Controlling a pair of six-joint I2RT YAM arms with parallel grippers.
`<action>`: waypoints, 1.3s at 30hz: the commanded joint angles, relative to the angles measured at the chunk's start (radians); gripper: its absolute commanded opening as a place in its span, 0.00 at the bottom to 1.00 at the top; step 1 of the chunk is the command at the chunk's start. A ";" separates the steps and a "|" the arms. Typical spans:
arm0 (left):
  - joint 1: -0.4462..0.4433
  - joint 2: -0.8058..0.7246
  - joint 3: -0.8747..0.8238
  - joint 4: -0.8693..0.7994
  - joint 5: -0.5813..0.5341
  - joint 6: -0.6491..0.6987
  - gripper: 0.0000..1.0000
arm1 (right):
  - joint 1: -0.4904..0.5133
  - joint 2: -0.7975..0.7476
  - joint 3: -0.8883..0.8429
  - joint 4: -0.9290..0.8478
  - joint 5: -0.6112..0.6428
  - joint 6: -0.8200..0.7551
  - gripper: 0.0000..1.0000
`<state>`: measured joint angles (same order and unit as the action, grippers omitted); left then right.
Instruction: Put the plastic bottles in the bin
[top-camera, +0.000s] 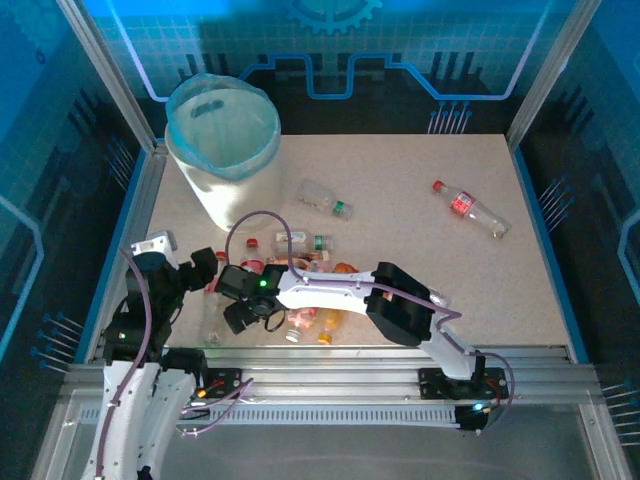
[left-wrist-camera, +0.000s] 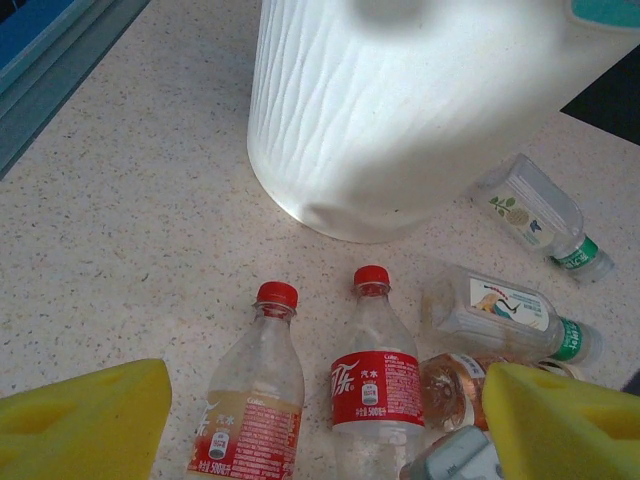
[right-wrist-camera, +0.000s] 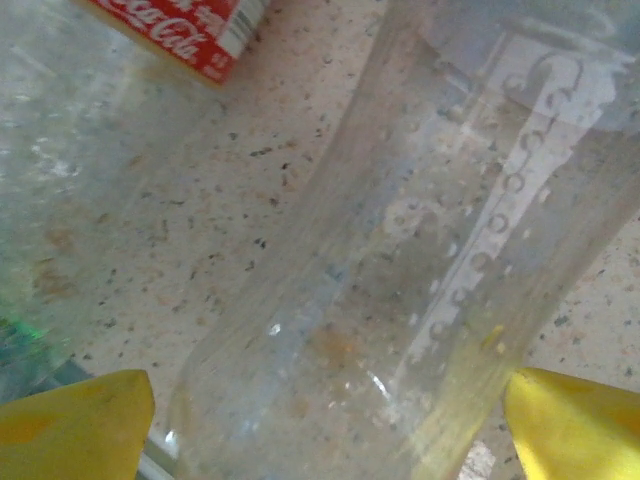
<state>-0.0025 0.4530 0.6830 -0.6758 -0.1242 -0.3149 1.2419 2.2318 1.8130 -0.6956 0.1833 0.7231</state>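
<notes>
- Most of the job was left: the plastic bottles (top-camera: 328, 325) lay on the table (top-camera: 420, 230), most heaped by the near edge, left of middle.
- The bin (top-camera: 222, 140) stood at the far left corner (what was inside, I could not tell).
- Two red-capped bottles (left-wrist-camera: 375, 390) lay flat, their long way running toward the bin, caps nearest it.
- The left gripper (left-wrist-camera: 328, 420) hung wide open above them, empty.
- The right gripper (right-wrist-camera: 330, 400) had open jaws around a clear bottle (right-wrist-camera: 400, 250).
</notes>
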 joint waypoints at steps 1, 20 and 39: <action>0.011 -0.005 -0.008 0.012 -0.020 -0.009 0.82 | -0.019 0.026 0.027 -0.006 0.034 0.035 0.89; 0.010 -0.011 0.018 -0.003 -0.011 -0.009 0.82 | 0.002 -0.114 -0.010 0.010 0.125 0.031 0.54; 0.009 0.304 0.719 -0.135 0.459 -0.048 0.76 | 0.097 -0.819 -0.434 0.037 0.097 -0.228 0.49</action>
<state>-0.0017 0.6910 1.3354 -0.7780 0.1261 -0.3080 1.3430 1.5276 1.4277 -0.6437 0.2607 0.5766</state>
